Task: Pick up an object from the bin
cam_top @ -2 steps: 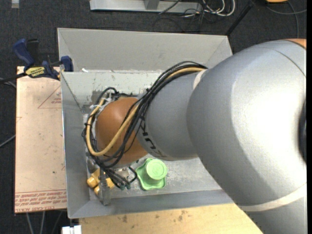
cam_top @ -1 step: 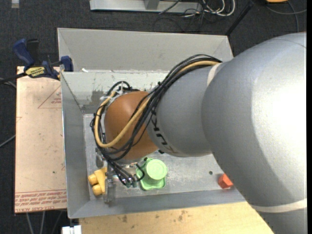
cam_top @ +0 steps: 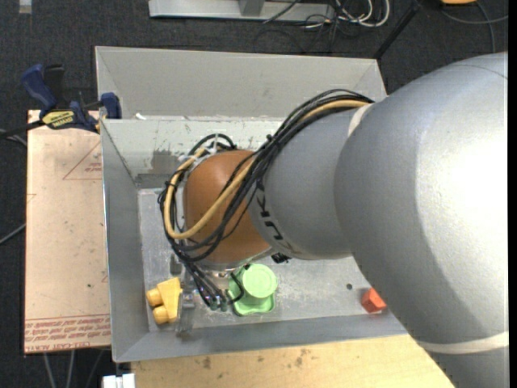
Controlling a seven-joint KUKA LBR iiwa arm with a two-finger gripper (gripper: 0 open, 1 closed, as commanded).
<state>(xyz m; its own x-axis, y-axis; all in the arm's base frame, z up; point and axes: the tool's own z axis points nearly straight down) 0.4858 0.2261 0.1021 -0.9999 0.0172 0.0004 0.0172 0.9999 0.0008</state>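
Observation:
My gripper (cam_top: 196, 291) is low over the bin's front left part, mostly hidden under the arm. A yellow plastic piece (cam_top: 165, 299) with two round knobs lies just to its left, close against it. A green plastic piece (cam_top: 254, 290) with a round top lies just to its right. Whether the gripper touches either piece is hidden.
A small orange block (cam_top: 371, 301) lies near the front wall toward the right. The arm with its brown wrist cover and cables spans the bin from the right and hides most of the floor. The bin's left and front walls are close to the gripper.

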